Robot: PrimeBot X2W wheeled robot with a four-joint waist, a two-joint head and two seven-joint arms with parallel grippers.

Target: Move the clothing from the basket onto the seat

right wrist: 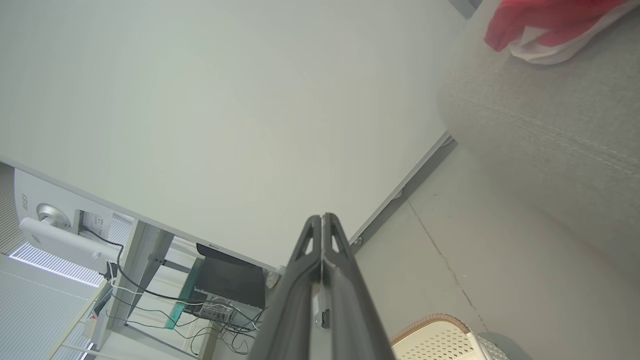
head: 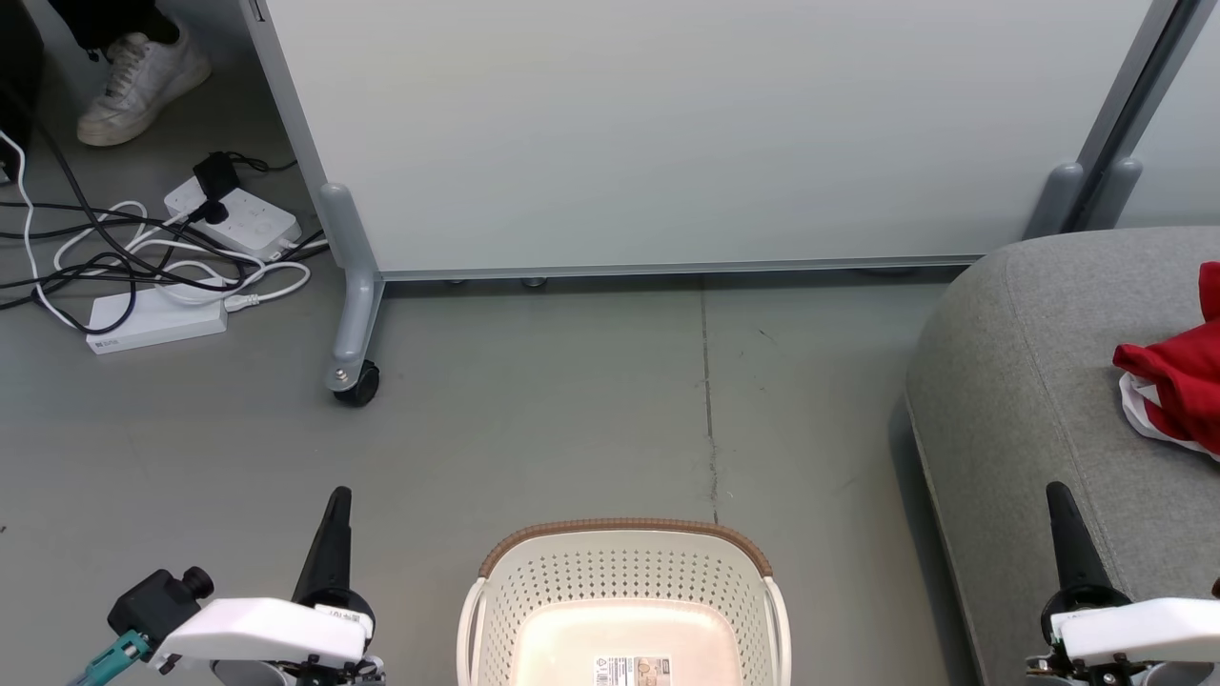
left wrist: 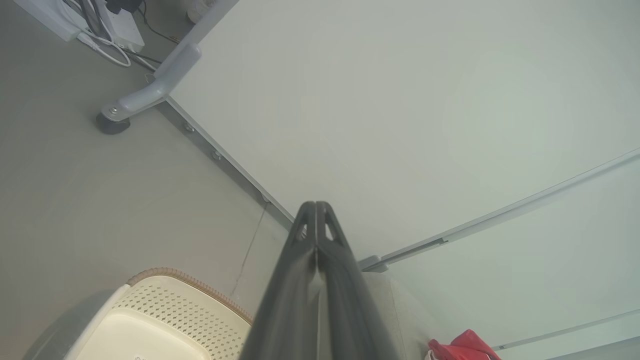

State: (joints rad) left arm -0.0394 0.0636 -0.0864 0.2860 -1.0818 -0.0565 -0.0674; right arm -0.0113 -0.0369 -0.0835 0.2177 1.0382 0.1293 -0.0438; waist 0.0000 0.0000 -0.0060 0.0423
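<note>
The cream perforated basket (head: 624,591) stands on the floor at the bottom centre, and the part of its inside that shows holds only a label. Red and white clothing (head: 1174,386) lies on the grey seat (head: 1029,381) at the right edge. My left gripper (head: 338,497) is shut and holds nothing, left of the basket. Over the seat's front part my right gripper (head: 1058,494) is shut too, holding nothing. In the left wrist view the shut fingers (left wrist: 316,206) point at the white panel, with the basket (left wrist: 160,320) and clothing (left wrist: 465,347) low. The right wrist view has the clothing (right wrist: 545,20) on the seat (right wrist: 550,125).
A white partition panel (head: 667,133) on a wheeled grey foot (head: 355,376) stands across the back. Power strips and tangled cables (head: 172,257) lie on the floor at the far left, beside a person's white shoe (head: 143,81). Grey floor (head: 572,419) lies between basket and panel.
</note>
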